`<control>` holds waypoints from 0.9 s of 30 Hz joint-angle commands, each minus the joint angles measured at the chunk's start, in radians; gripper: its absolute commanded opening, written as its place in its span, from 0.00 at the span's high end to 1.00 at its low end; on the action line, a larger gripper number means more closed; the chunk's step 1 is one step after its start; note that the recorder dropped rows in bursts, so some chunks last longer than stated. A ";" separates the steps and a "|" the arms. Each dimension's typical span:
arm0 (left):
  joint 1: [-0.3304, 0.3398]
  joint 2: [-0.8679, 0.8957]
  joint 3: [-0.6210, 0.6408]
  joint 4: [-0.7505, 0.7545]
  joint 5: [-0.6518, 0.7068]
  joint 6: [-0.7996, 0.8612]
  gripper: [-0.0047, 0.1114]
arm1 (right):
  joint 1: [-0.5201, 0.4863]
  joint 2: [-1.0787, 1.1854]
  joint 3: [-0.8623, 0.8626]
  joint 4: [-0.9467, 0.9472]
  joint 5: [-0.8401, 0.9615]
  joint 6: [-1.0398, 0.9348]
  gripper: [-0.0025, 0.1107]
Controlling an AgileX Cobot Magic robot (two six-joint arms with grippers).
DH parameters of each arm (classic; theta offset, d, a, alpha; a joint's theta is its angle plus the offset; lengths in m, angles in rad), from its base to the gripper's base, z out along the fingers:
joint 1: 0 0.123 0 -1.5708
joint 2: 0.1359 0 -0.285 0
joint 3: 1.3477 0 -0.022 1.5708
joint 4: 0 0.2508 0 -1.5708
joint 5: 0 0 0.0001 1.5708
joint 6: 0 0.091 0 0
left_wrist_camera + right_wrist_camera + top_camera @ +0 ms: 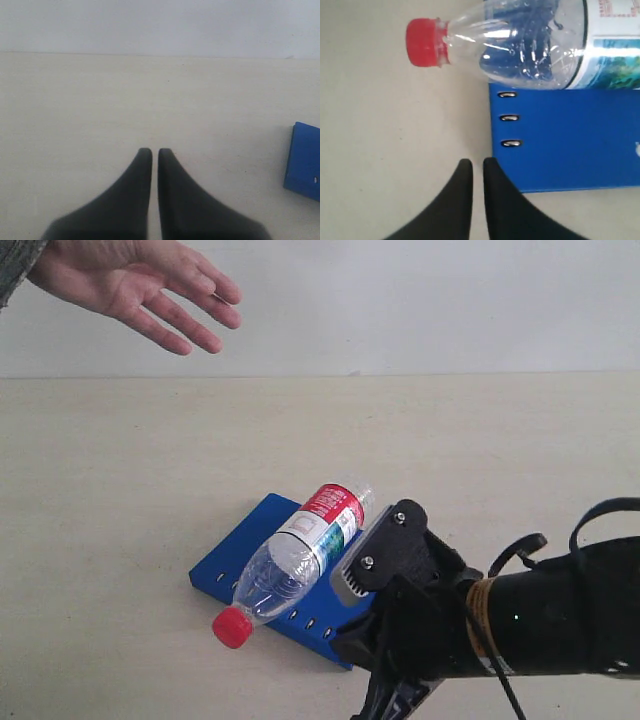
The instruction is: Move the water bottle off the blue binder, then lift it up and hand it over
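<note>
Right wrist view shows the right pincer clenched on nothing, its tips over bare table just beside the slotted edge of the blue binder. The water bottle lies ahead of those tips on its side, its long axis crosswise to the pincer's reach, so a sideways shove looks the fitting move. It rests diagonally on the binder, toward the table's near edge, with its red cap and neck overhanging the slotted edge. The right arm is much the nearer; the left pincer, also clenched and empty, hangs over bare table well apart. The bottle is clear plastic with a red, white and green label. An open hand is held out above the table's far edge, toward the left.
</note>
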 commanded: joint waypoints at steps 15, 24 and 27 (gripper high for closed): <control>0.000 0.007 0.003 0.001 -0.009 0.005 0.92 | 0.002 0.009 -0.342 -0.075 0.449 -0.497 0.56; 0.000 0.007 0.003 0.001 -0.009 0.005 0.92 | 0.000 0.025 -0.387 -0.075 0.353 -0.515 0.98; 0.000 0.007 0.003 0.001 -0.009 0.005 0.92 | 0.000 0.025 -0.387 -0.039 0.288 -0.463 0.98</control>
